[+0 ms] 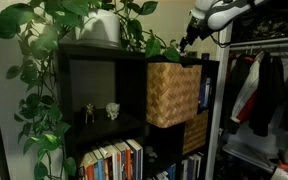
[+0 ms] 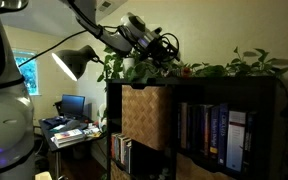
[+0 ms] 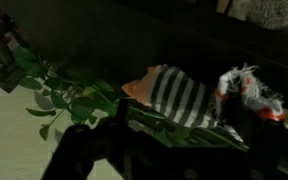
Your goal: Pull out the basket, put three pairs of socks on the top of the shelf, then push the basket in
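The light tan wicker basket [image 1: 174,92] sticks partly out of its upper cubby in the black shelf [image 1: 94,70]; it also shows in an exterior view [image 2: 144,115]. My gripper [image 1: 189,40] hovers just above the shelf top among plant leaves, as an exterior view [image 2: 169,47] also shows. In the wrist view a black-and-white striped sock pair with an orange toe [image 3: 179,98] and a white-and-red sock bundle [image 3: 249,88] lie on the dark shelf top [image 3: 134,40]. The gripper [image 3: 174,140] is just above them, its dark fingers spread apart and empty.
A leafy pot plant [image 1: 99,25] covers the shelf top and trails down its side. A darker brown basket [image 1: 194,130] sits in the cubby below. A clothes rack with garments [image 1: 264,90] stands beside the shelf. Books [image 2: 219,135] fill other cubbies. A desk lamp [image 2: 74,62] stands nearby.
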